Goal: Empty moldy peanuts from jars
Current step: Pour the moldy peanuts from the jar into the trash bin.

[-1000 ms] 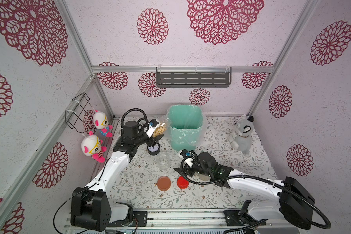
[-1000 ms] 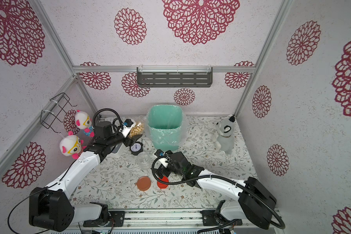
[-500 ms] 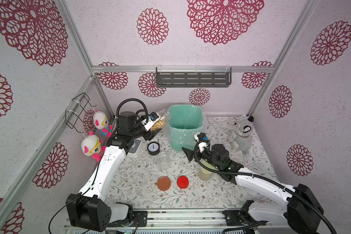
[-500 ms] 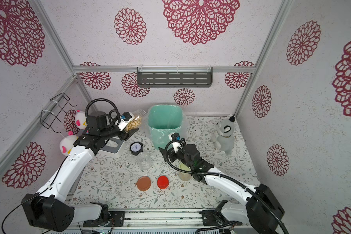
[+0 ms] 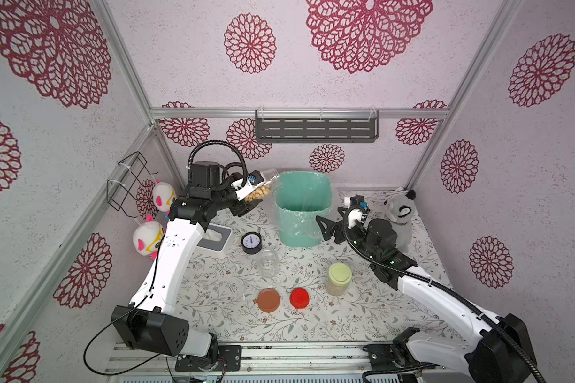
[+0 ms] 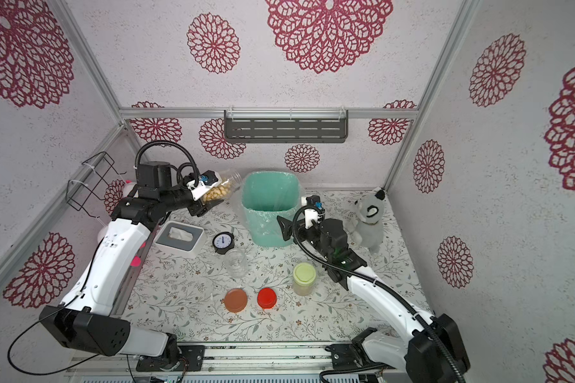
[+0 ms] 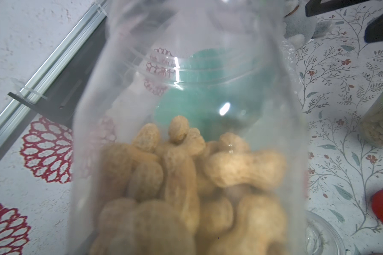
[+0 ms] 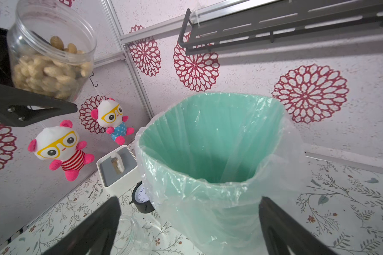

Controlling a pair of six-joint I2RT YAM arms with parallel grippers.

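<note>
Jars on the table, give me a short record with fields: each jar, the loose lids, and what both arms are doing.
held jar: lidless, tilted, mouth by the teal bin rim; left gripper jaws shut on it
peanuts: inside held jar, none seen spilling
empty jar: lidless, upright on table
green-lidded jar: closed, upright, nuts inside
loose lids: brown-orange lid, red lid, side by side
right gripper: jaws open, empty, beside teal bin

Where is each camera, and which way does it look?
Top views: high in front, looking down on the table; both arms show, left gripper holding the jar by the bin.
Left wrist: on the left arm, looking through that jar's peanuts toward the bin; its own fingers not seen.
Right wrist: on the right arm, facing the bin; open right gripper shows.
Shared: jar and bin.
</note>
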